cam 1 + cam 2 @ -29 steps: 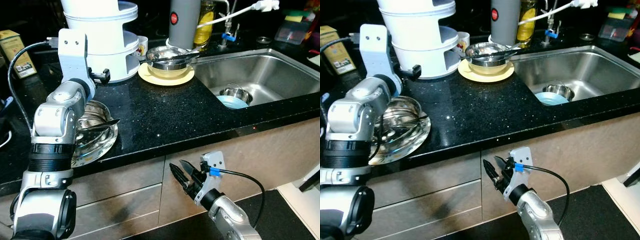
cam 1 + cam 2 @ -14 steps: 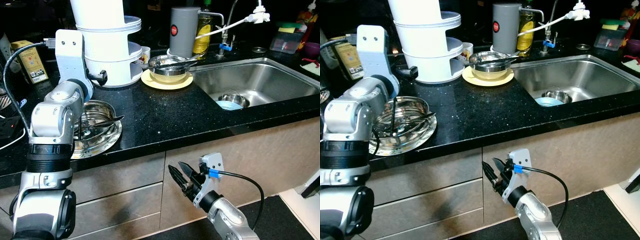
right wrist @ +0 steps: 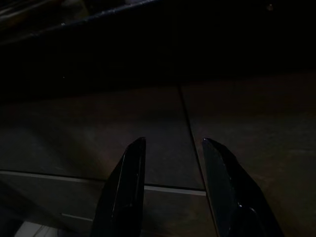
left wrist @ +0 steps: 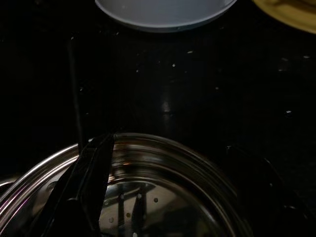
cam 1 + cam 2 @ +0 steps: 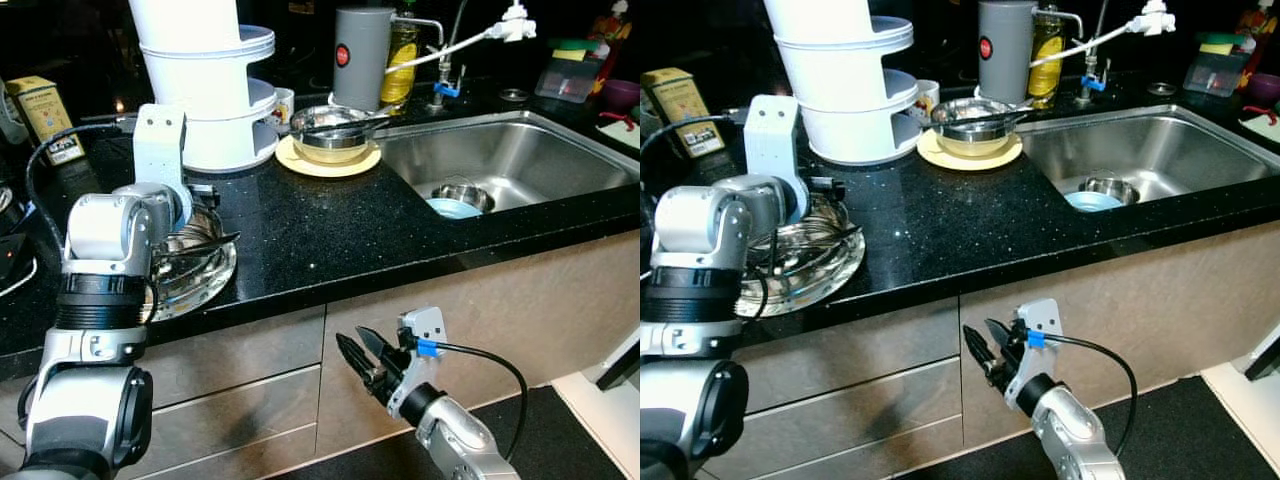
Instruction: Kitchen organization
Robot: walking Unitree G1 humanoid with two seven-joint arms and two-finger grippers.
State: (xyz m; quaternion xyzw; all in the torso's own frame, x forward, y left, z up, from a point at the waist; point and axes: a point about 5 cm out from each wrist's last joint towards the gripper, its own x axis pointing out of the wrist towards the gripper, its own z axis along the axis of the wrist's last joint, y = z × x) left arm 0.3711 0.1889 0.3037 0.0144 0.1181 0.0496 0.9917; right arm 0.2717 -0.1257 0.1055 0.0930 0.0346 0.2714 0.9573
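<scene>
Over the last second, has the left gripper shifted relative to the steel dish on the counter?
Yes. The left gripper has drawn back toward the steel dish's far side, its wrist now closer to the white tiered container.

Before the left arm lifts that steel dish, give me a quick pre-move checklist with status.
1. Left gripper at the dish: ok, a finger sits over its rim, perforated insert below.
2. Grip closed on the rim: cannot tell, the arm hides the fingertips in the head views.
3. Dish seated on the counter: ok, though it lies near the front edge.
4. Room around the dish: not ok, the white stacked container stands close behind it.
5. Sink free: not ok, a small steel bowl and a blue plate lie in it.
6. Right gripper clear: ok, open, low before the cabinets.
</scene>
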